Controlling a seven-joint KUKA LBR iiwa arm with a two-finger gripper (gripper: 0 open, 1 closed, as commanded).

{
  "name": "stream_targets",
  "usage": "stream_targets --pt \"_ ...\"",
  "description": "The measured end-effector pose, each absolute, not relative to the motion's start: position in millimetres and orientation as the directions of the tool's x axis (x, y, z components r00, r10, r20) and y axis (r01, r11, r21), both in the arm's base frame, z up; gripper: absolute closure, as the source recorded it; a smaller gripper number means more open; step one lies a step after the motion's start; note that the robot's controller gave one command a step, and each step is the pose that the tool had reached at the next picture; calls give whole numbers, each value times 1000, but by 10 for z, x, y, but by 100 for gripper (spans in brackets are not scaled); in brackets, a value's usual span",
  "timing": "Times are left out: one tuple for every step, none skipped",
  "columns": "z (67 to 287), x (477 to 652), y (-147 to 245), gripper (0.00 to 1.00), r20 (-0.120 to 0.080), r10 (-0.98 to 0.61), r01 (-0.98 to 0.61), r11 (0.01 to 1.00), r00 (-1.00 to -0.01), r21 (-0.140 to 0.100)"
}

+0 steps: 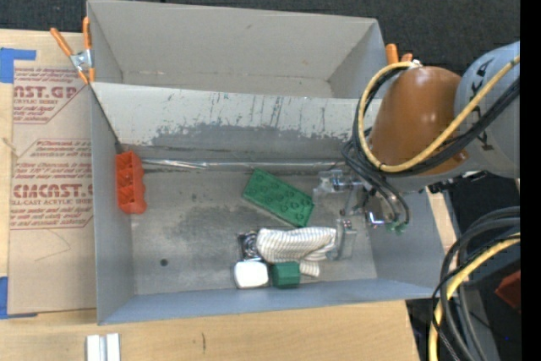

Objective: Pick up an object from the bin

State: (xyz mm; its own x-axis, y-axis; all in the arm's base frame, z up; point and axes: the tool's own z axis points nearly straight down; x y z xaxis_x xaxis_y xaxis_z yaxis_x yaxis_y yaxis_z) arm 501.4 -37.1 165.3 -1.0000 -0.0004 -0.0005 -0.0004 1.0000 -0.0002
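Note:
My gripper [345, 237] is low in the bin's right part, right at the right end of a white woven cloth roll [290, 243] that lies on the floor near the front wall. A flat green studded plate [279, 197] lies tilted just left of the gripper, behind the roll. A small green block [286, 275] and a small white block [250, 274] sit side by side in front of the roll. A small dark shiny piece [248, 243] touches the roll's left end.
An orange-red brick [129, 182] lies against the bin's left wall, far from the gripper. The arm with its brown cover and yellow cables hangs over the bin's right rim.

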Motion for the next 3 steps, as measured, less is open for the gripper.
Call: stream_targets --pt "1314 5021 -229 0 -6 -50 -50 999 -999 -1" --pt "989 5043 144 100 0 -166 -166 986 -986 1" --pt "989 5043 144 100 0 -166 -166 986 -986 1"
